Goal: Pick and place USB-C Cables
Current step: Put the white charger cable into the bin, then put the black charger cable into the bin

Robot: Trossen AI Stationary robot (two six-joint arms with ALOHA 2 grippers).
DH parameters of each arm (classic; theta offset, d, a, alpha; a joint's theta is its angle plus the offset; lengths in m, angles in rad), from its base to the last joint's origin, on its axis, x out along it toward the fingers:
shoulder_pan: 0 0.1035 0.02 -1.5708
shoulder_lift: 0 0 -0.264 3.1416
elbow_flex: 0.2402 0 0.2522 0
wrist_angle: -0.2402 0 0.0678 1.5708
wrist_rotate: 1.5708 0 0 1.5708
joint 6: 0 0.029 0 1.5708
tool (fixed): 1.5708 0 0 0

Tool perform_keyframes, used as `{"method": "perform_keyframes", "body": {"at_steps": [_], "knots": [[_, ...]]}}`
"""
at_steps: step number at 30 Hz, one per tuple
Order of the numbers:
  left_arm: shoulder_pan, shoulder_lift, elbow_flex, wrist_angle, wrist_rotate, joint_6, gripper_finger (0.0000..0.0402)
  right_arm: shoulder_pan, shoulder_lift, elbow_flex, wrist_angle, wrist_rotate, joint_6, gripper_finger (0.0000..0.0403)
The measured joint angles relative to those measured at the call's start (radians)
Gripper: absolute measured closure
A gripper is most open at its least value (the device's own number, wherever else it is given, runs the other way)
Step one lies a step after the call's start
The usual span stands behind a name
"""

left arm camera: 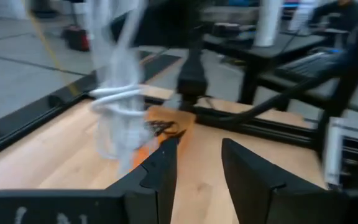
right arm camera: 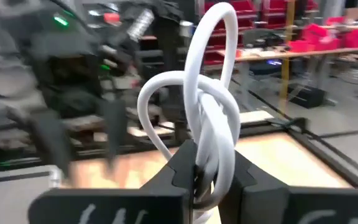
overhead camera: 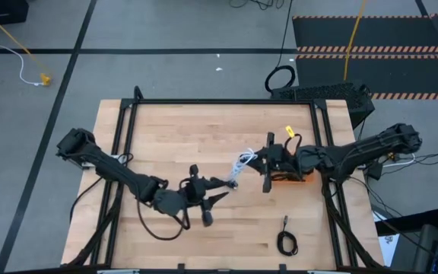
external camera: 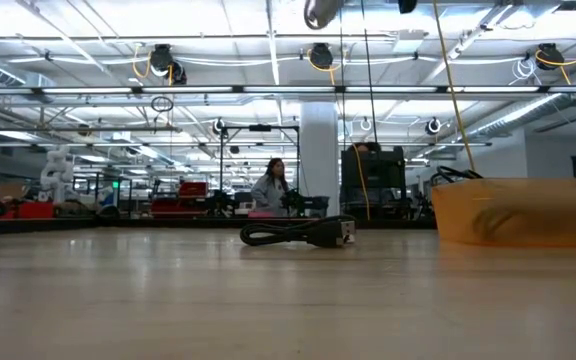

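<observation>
USB-C cables [overhead camera: 242,161]: two items in plain sight, the rest unconfirmed.

Item 1, white cable [right arm camera: 211,118]. It is a loose coil lifted off the surface [overhead camera: 204,129], at the centre of the high view just left of the orange tray [overhead camera: 289,178]. The right hand [right arm camera: 207,177] has it: the wrist view shows both fingers closed tight on the lower strands, with the loops standing up above them. Status: picked, not yet placed.

Item 2, black cable [overhead camera: 286,242]. It is a small coil lying flat on the surface at the lower right of the high view, well apart from both arms. The low view shows it at centre frame [external camera: 298,232], left of the tray wall [external camera: 528,215]. Status: untouched.

Tray contents: a dark tangle shows inside the orange in the left wrist view, and dim shapes show through the wall in the low view. The right arm covers most of the tray from above, so no count is possible.

Left hand [overhead camera: 215,199]: sits left of centre in the high view, near the white coil. Its fingers are partly open and hold nothing.

Judged progress: late stage. What remains is to lower the white cable into the tray, then fetch and place the black one.
</observation>
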State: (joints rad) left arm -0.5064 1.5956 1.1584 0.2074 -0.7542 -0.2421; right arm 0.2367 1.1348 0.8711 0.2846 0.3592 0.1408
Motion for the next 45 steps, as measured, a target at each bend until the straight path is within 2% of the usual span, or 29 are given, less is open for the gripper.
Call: {"method": "perform_keyframes", "body": {"at_steps": [3,10,16,19,21,24,31,34,38,45], "knots": [[-0.007,-0.032,0.000,-0.005,0.020,0.030,0.0269,-0.019,-0.031,0.000,-0.083,0.041,0.001,0.0384],[-0.026,-0.093,0.000,-0.025,0.018,0.087,0.0268,-0.073,-0.114,0.000,-0.387,0.039,0.035,0.0382],[-0.027,-0.095,0.000,-0.070,0.012,0.066,0.0268,-0.130,-0.216,0.000,-0.677,0.104,0.039,0.0378],[-0.024,-0.095,0.000,-0.110,0.011,0.029,0.0268,-0.162,-0.250,0.000,-0.833,0.138,0.097,0.0377],[-0.019,-0.095,0.000,-0.135,0.010,0.001,0.0268,-0.178,-0.260,0.000,-0.942,0.121,0.166,0.0376],[-0.016,-0.095,0.000,-0.148,-0.006,-0.019,0.0268,-0.191,-0.259,0.000,-1.079,0.042,0.245,0.0376],[-0.005,-0.095,0.000,-0.160,-0.008,-0.029,0.0268,-0.193,-0.212,0.000,-1.332,-0.086,0.298,0.0374],[-0.004,-0.095,0.000,-0.165,-0.009,-0.034,0.0268,-0.191,-0.175,0.000,-1.404,-0.152,0.341,0.0374],[-0.004,-0.095,0.000,-0.177,-0.009,-0.044,0.0268,-0.191,-0.136,0.000,-1.415,-0.150,0.375,0.0364],[-0.003,-0.095,0.000,-0.250,-0.008,-0.110,0.0268,-0.191,-0.106,0.000,-1.399,-0.154,0.385,0.0292]]}}
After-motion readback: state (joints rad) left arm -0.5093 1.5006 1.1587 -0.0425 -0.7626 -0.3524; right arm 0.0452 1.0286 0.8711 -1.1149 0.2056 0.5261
